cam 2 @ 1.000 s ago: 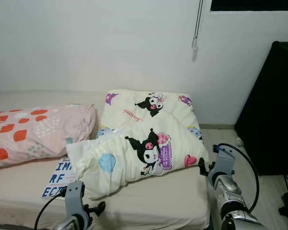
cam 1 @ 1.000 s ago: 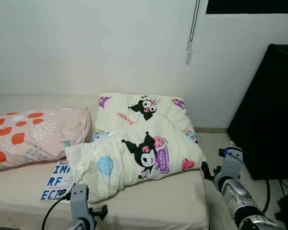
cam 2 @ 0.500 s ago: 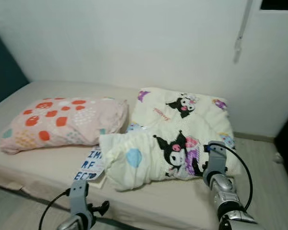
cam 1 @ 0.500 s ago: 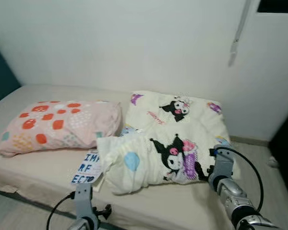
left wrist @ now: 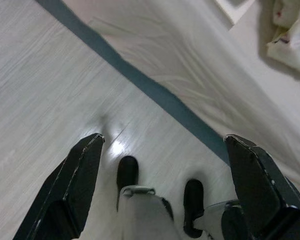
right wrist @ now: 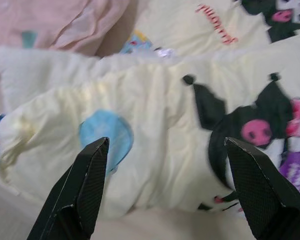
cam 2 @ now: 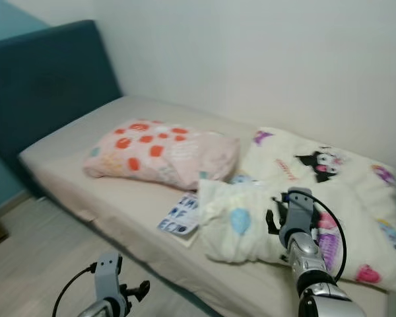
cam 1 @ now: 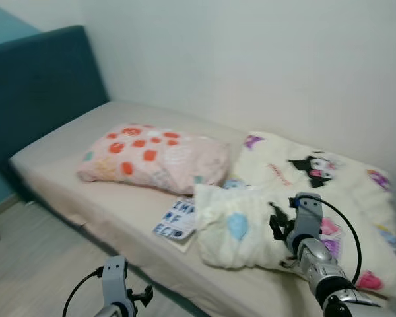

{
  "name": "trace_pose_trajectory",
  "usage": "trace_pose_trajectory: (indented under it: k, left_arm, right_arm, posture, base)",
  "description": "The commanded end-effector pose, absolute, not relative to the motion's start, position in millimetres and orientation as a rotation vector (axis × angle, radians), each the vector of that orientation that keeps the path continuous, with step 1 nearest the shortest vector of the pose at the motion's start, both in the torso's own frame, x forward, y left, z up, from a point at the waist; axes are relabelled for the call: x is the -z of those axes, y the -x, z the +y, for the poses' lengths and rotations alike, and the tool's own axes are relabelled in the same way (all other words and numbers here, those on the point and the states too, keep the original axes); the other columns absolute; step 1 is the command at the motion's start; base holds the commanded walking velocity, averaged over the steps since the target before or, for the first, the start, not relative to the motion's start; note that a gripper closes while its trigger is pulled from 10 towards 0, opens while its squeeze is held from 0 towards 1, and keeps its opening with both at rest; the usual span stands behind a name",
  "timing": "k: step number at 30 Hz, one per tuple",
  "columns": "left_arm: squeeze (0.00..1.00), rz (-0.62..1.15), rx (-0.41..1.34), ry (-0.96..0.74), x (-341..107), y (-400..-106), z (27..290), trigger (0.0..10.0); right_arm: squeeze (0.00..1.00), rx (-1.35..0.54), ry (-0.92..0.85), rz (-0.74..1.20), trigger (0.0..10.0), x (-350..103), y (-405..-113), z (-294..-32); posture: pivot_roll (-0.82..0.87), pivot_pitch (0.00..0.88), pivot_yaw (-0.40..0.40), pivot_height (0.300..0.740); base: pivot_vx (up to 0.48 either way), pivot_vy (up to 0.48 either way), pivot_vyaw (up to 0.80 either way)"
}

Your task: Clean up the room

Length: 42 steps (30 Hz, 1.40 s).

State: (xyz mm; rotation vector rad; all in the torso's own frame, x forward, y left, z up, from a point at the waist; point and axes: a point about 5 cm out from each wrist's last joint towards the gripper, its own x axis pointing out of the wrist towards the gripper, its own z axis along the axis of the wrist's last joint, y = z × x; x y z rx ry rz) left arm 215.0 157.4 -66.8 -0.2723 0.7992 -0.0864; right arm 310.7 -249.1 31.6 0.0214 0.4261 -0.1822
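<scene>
Running along a pale wall, a bed [cam 1: 86, 191] with a beige sheet has a dark teal headboard [cam 1: 39, 86] at its far left end. A pink pillow [cam 1: 155, 158] with red-orange dots lies across the mattress, and just beside it, towards the edge, a white card with blue letters [cam 1: 175, 221] is partly tucked under the bedding. Light wood-look floor [cam 1: 33, 264] lies in front of the bed, and the left wrist view shows a dark strip where the draped sheet meets that floor.

A cream quilt [cam 1: 317, 198] printed with a black cartoon character, pink hearts and a blue balloon shape lies crumpled over the right part of the mattress, its folded front lump touching the pink pillow's end and covering a corner of the card.

Raised over the quilt, the right gripper [right wrist: 165, 185] has its two black fingers spread wide apart, holding nothing, with the cartoon print between them. High over the floor near the bed's edge, the left gripper [left wrist: 165, 185] hangs with fingers likewise spread and empty.
</scene>
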Motion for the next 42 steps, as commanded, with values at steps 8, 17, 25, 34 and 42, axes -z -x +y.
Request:
trace_pose_trajectory:
  k: [8, 17, 25, 34, 42]
  left_arm:
    - [0.0, 0.797, 0.122, 0.272, 66.2, -216.1, 150.3, 10.0]
    - [0.0, 0.779, 0.115, 0.305, 64.2, -219.2, 148.4, 10.0]
    - [0.0, 0.777, 0.117, 0.308, 64.0, -219.5, 148.2, 10.0]
    - [0.0, 0.785, 0.157, 0.266, 64.3, -218.7, 147.3, 10.0]
    - [0.0, 0.783, 0.115, 0.278, 64.5, -218.9, 150.9, 10.0]
  right_arm:
    - [0.0, 0.236, -0.016, 0.452, 10.0, -27.0, -302.4, -261.6]
    - [0.0, 0.285, 0.015, 0.451, 10.0, -29.4, -302.5, -267.4]
    - [0.0, 0.309, 0.035, 0.447, 10.0, -31.7, -303.3, -270.5]
    - [0.0, 0.32, 0.046, 0.455, 10.0, -30.7, -302.4, -270.9]
    - [0.0, 0.324, 0.055, 0.464, 10.0, -29.8, -301.4, -272.0]
  posture:
    - [-0.12, 0.0, 0.026, 0.704]
    - [-0.12, 0.0, 0.025, 0.704]
    - [-0.12, 0.0, 0.024, 0.704]
    - [-0.12, 0.0, 0.026, 0.704]
    - [-0.12, 0.0, 0.025, 0.704]
  base:
    - [0.0, -0.457, 0.0]
    - [0.0, 0.0, 0.0]
    - [0.0, 0.0, 0.0]
    - [0.0, -0.16, 0.0]
    - [0.0, -0.24, 0.0]
